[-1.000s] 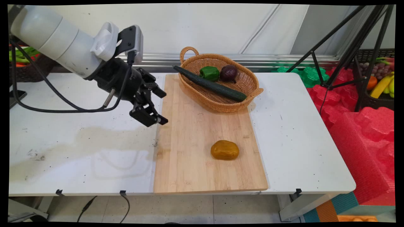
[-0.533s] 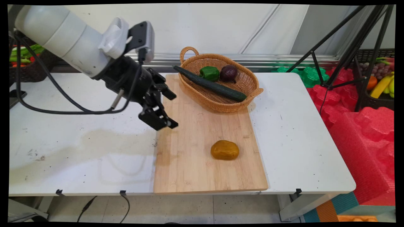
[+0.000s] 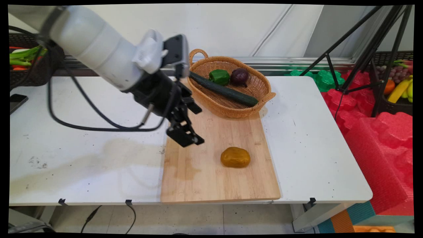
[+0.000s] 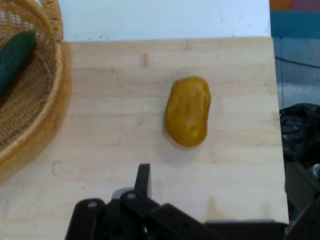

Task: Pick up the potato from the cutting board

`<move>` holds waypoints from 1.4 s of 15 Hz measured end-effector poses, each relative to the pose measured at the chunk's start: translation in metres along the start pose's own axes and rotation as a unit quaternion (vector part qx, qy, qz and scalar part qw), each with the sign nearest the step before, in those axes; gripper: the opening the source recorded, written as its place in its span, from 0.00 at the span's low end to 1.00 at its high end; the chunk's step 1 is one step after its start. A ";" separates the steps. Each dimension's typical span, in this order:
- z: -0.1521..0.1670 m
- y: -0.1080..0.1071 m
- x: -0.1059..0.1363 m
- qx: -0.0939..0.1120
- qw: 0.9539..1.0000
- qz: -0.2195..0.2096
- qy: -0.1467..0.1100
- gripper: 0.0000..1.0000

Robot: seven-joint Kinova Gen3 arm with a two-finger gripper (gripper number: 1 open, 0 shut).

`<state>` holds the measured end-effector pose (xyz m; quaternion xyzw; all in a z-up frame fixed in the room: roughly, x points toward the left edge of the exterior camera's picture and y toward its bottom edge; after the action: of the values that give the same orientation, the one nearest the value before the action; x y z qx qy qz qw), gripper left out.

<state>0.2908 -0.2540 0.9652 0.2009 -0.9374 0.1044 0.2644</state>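
Table [image 3: 314,132]: white, w/ a wood board [image 3: 205,178] lying across its middle, near edge to far.

Basket [image 3: 261,86]: wicker, sits on the board's far end, 12–1 o'clock from board centre. Holds a cuke [image 3: 228,92] laid slantwise, one tip over the rim at 10 o'clock, plus a green pepper [image 3: 219,76] and a dark onion [image 3: 239,76] side by side behind it.

Gripper [image 3: 190,138]: hangs over the board's left part, tilted toward 4 o'clock, touching nothing. Claw: wide open, fingers apart.

Potato [image 3: 235,157]: nearest thing, alone on bare board at 4 o'clock from the gripper, near but apart. In hand view the potato [image 4: 188,111] sits at 1 o'clock above the linkage, long axis running 12–6. Judgement: rounded, smooth-looking skin, so it's narrower across the short axis and may roll if nudged on one end.
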 end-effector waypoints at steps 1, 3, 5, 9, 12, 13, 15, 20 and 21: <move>0.008 0.000 0.005 -0.001 1.000 0.001 -0.003 1.00; 0.023 0.000 0.012 -0.002 1.000 0.004 -0.007 1.00; 0.041 -0.002 0.019 -0.006 1.000 0.008 -0.012 1.00; 0.075 -0.004 0.027 -0.013 1.000 0.012 -0.023 1.00; 0.099 -0.004 0.032 -0.020 0.999 0.016 -0.031 1.00; 0.107 -0.003 0.033 -0.022 0.999 0.017 -0.034 1.00; 0.120 -0.003 0.035 -0.024 0.999 0.017 -0.039 1.00; 0.153 -0.003 0.036 -0.027 0.998 0.017 -0.051 1.00; 0.161 -0.004 0.037 -0.025 0.998 0.017 -0.054 1.00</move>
<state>0.1911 -0.3183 0.8501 0.1839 -0.9558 0.0742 0.2170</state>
